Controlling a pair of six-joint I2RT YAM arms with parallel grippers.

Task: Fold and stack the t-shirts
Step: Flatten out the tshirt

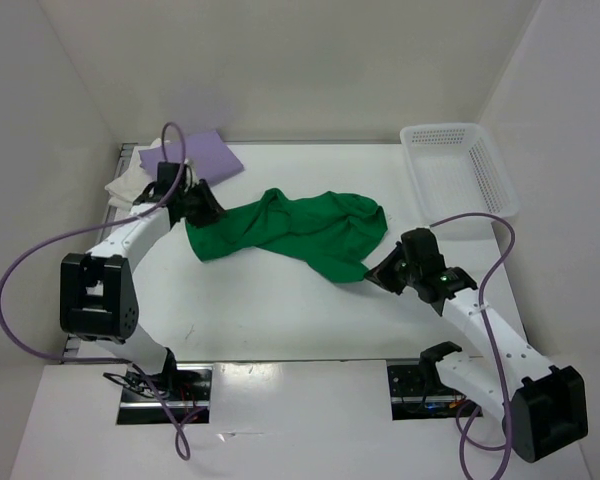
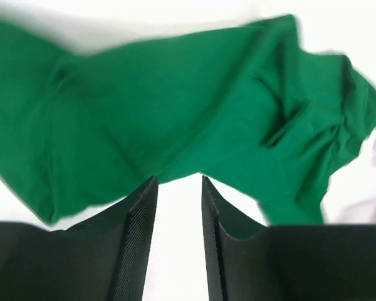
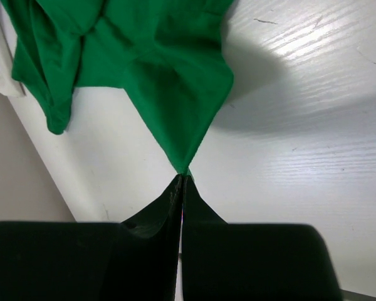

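Green t-shirt point(image 1: 290, 235) lies unfolded and rumpled across the middle of the white surface point(image 1: 280, 320), stretched lengthwise between the two hands.

Right hand point(image 1: 372, 276): fingers pressed together on a corner of the green cloth at its near right end. The wrist view shows that corner drawn to a taut point between the tips.

Left hand point(image 1: 212, 212): positioned at the shirt's left end. Its fingers point(image 2: 141, 219) stand apart with only bare surface between them. The cloth's edge lies just beyond the tips, and no grip is evident.

Lavender t-shirt point(image 1: 200, 155): folded flat at the far left corner of the surface.

White t-shirt point(image 1: 130, 183): bunched just beside the lavender one, partly hidden by the left arm.

Basket point(image 1: 458, 172): white, perforated, at the far right, near the green shirt's right end but not touching it.
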